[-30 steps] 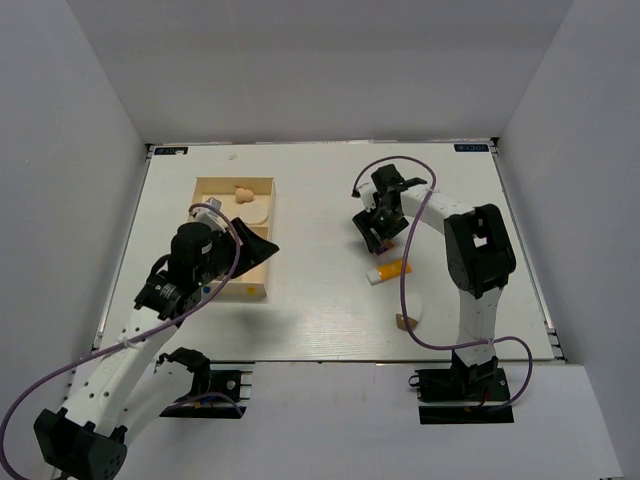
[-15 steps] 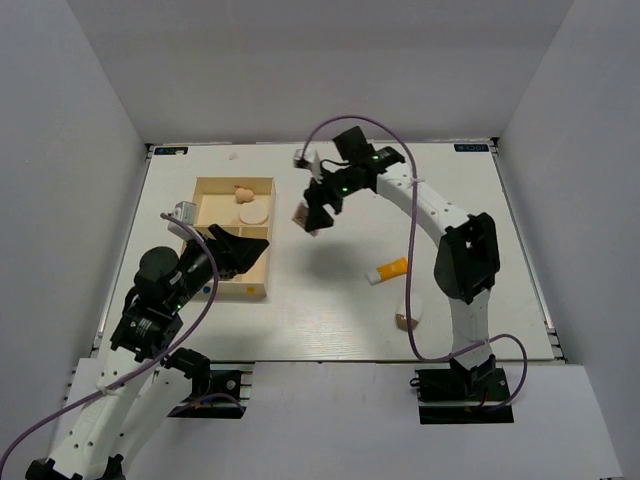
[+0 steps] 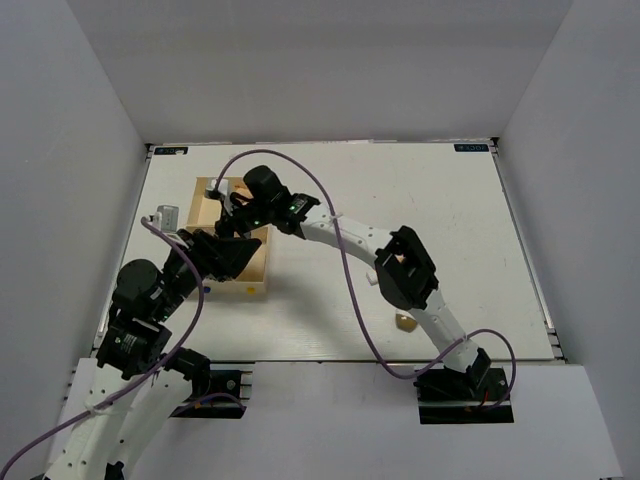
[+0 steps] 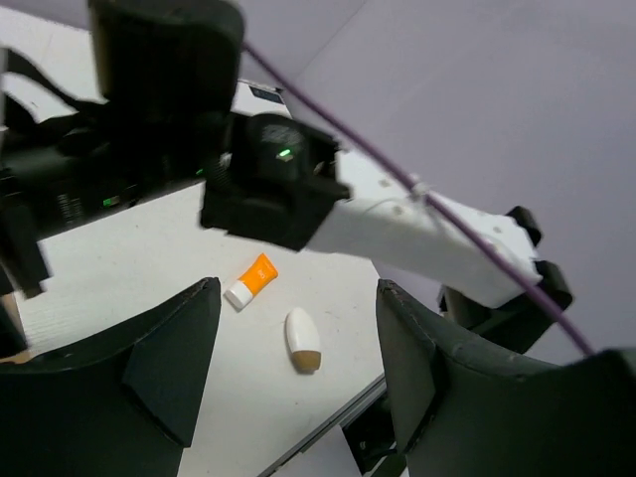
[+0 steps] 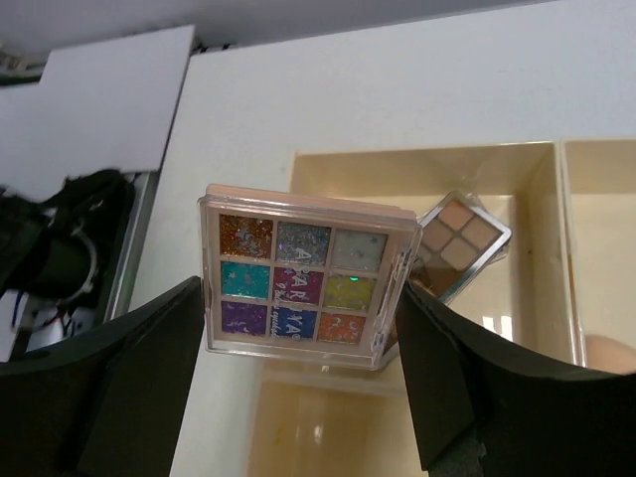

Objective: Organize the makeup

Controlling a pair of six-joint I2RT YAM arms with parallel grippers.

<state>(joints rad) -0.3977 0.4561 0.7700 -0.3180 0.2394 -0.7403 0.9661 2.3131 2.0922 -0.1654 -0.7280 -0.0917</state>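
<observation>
My right gripper (image 5: 303,298) is shut on the square multicolour palette (image 5: 303,290) and holds it above the pale wooden box (image 5: 417,154). In the top view this gripper (image 3: 238,215) reaches across over the box (image 3: 205,195). A brown palette (image 5: 459,243) lies in the compartment beneath, and a peach sponge (image 5: 606,353) shows at the right edge. My left gripper (image 4: 298,293) is open and empty, raised by the box's near end (image 3: 230,253). An orange white-capped tube (image 4: 250,281) and a white-tan egg shape (image 4: 303,340) lie on the table, the egg also in the top view (image 3: 405,322).
The right arm (image 3: 340,235) stretches across the middle of the table and hides the tube in the top view. The box has several compartments. The table's near edge (image 4: 328,417) runs just below the egg shape.
My right arm swung left from the table's middle to over the box, carrying the multicolour palette. My left arm rose and stayed by the box.
</observation>
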